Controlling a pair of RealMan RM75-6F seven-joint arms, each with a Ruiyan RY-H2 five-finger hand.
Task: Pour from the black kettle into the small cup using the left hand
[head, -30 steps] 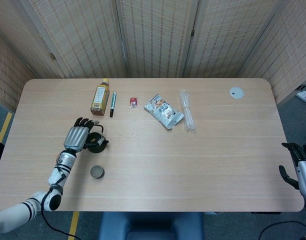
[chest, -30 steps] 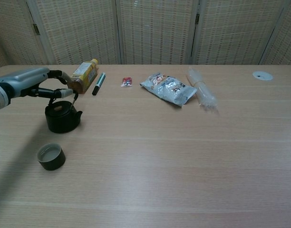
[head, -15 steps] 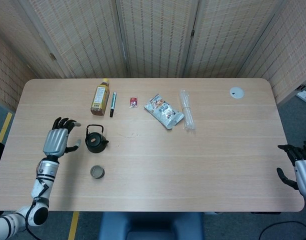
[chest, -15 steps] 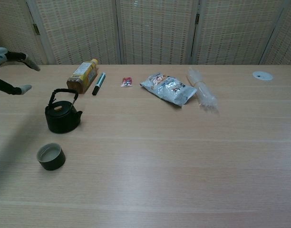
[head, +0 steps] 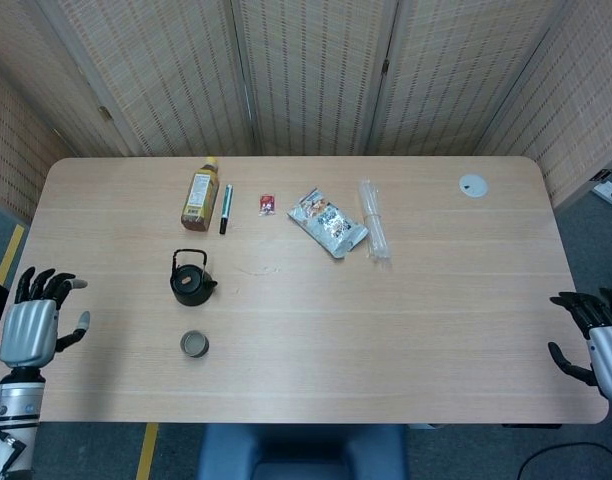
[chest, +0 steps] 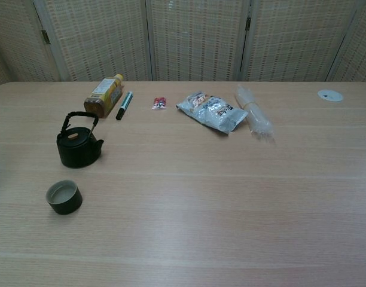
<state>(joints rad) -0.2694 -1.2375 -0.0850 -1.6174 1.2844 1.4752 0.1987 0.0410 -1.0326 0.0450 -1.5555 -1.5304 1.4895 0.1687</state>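
- Two hands sit at the outer edges of the wooden table, whose pale laminate top with fine grain bears everything else; both are off the working area, so nothing is being handled.
- Left hand, metal-grey palm with black fingers, hovers over the table's left end, fingers spread and released, grasping nothing. It is outside the chest view.
- Right hand rests at the far right edge, fingers apart and empty, well apart from every object; the task gives it no part.
- Snack packet, crinkled silver foil with printing, and a clear plastic sleeve beside it lie far to the right of the left hand, out of the pouring path.
- Amber bottle, lying on its side with a yellow cap and a label, lies beyond the kettle from the left hand; a dark marker pen lies just beside it.
- Black kettle stands upright, squat and matt, its thin bail handle raised, well to the right of the left hand. Judged from its standing pose, it is set down.
- Small cup, a low dark cylinder with a pale inside, stands near the kettle, on its near side.
- Tiny red item, too small to identify.
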